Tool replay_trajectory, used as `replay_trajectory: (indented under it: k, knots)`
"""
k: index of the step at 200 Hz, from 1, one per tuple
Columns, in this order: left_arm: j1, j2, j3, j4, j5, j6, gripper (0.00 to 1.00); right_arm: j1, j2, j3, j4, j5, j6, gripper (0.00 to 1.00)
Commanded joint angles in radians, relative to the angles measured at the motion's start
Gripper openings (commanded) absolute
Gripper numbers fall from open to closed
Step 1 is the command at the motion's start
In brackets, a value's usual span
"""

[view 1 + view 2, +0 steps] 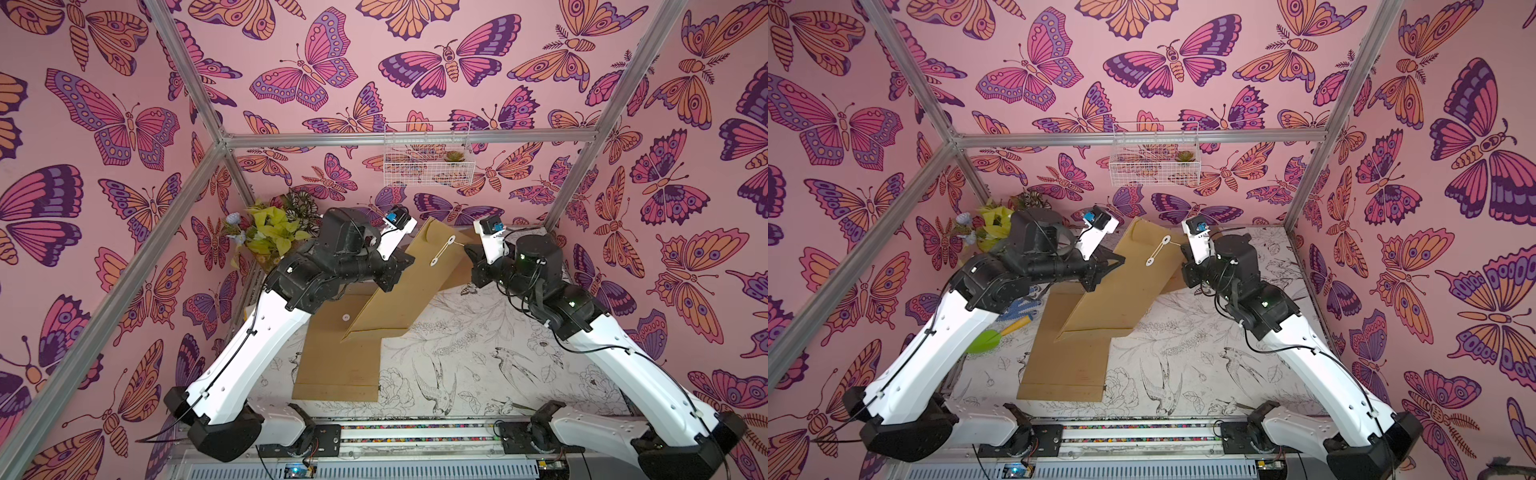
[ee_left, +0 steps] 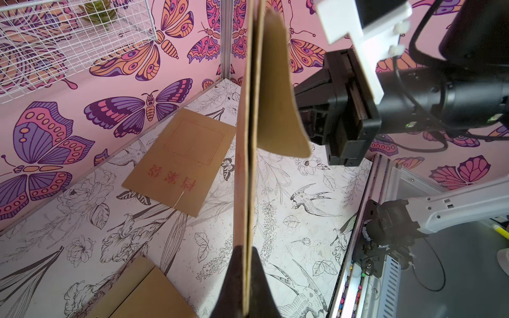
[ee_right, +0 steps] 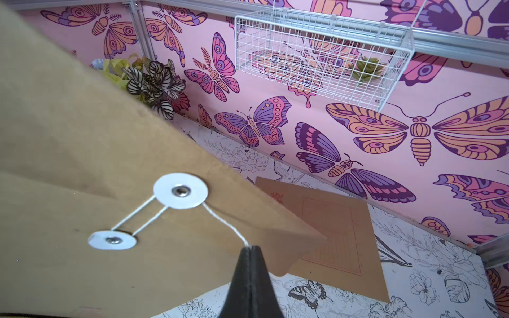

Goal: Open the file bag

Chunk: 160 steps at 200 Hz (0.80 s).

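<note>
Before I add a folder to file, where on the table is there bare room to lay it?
Free: the table patch between the flat file bag and the right arm. Crowded: the back, around the raised file bag and a third file bag lying flat.

Raised file bag [image 1: 399,286]: we see it tilted in the air, above the near bag's far end.
Near bag [image 1: 336,365]: flat on the bench [image 1: 478,353].
Far bag [image 3: 338,228]: on the bench, behind and right of the raised one.
Plants [image 1: 270,232]: back left corner.
Basket [image 1: 428,166]: on the back wall.
</note>
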<state>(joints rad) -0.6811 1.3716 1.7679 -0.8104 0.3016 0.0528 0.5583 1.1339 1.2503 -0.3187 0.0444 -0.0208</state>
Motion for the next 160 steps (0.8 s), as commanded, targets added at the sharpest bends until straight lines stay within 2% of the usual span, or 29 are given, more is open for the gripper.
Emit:
replay_trajectory:
  k: [1,51,89,160]
  knots:
    - [-0.004,0.023,0.019,-0.032,-0.004,0.03,0.0,-0.031,0.011,0.034,-0.021,-0.013,0.058,0.0]
    - [-0.011,0.074,0.036,-0.022,-0.041,-0.005,0.0,-0.133,0.029,0.03,-0.001,-0.18,0.176,0.0]
    - [-0.048,0.088,-0.017,0.073,-0.108,-0.017,0.0,-0.195,0.051,0.023,0.027,-0.29,0.252,0.0]
    - [-0.066,-0.01,-0.327,0.448,-0.087,-0.007,0.0,-0.217,0.037,0.021,0.038,-0.332,0.279,0.0]
